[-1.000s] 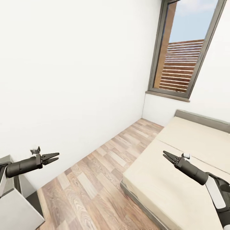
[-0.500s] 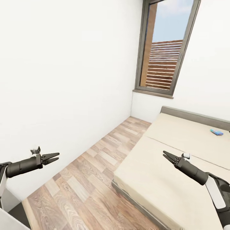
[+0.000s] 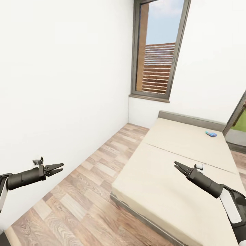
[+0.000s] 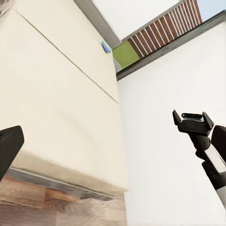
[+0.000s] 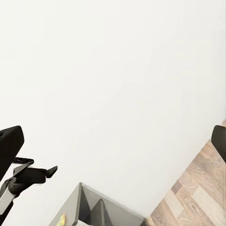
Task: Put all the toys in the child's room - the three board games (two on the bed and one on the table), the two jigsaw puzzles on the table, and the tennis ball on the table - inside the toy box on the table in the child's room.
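One blue board game [image 3: 210, 134] on bed [image 3: 177, 171].

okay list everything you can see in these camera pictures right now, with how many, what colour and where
bed: one, cream mattress, grey headboard, right of the floor
board game: one, small, blue, on the bed near the headboard
window: one, dark grey frame, far wall
floor: wood plank, between wall and bed
walls: white
table: one, grey, against the wall, partly seen in the right wrist view
left gripper: one, black, open, over the floor
right gripper: one, black, open, over the bed
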Tool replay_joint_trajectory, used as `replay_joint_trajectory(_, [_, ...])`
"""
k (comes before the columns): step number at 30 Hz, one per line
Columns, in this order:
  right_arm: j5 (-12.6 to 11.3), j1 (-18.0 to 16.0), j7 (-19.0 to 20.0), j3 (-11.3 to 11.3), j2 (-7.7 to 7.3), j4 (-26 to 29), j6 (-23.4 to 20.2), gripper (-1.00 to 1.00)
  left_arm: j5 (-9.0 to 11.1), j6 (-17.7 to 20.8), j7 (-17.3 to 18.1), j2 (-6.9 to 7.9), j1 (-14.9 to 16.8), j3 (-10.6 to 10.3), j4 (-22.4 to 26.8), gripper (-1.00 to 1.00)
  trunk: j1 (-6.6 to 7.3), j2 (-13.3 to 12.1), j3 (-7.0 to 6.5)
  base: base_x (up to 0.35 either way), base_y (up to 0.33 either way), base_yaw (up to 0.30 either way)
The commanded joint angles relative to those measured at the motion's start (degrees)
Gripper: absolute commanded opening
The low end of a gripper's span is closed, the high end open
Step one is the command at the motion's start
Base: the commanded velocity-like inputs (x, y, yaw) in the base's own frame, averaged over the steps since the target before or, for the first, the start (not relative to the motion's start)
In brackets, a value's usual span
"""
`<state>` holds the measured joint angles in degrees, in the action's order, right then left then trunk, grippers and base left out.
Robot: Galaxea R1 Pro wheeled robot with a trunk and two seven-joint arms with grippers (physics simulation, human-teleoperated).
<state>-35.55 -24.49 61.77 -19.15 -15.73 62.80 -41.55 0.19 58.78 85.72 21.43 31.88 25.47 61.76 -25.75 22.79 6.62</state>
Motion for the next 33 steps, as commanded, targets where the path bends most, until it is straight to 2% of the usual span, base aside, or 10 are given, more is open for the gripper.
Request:
replay_joint_trajectory(1, [-0.2, -0.1, 0.0, 0.0, 0.00, 0.0, -0.4, 1.00, 0.0, 0.6, 0.2, 0.02, 0.0, 0.0, 0.0, 1.00, -0.03, 0.1, 0.15, 0.000, 0.000, -0.258])
replay_joint_trajectory(23, [-0.2, 0.0, 0.0, 0.0, 0.00, -0.1, -0.4, 1.00, -0.1, 0.5, 0.2, 0.02, 0.0, 0.0, 0.0, 1.00, -0.03, 0.1, 0.76, 0.000, -0.004, -0.258])
replay_joint_trajectory(33, [-0.3, -0.1, 0.0, 0.0, 0.00, -0.3, -0.3, 1.00, -0.2, 0.5, 0.1, -0.06, 0.0, -0.1, 0.0, 1.00, -0.03, 0.1, 1.03, 0.000, -0.135, -0.258])
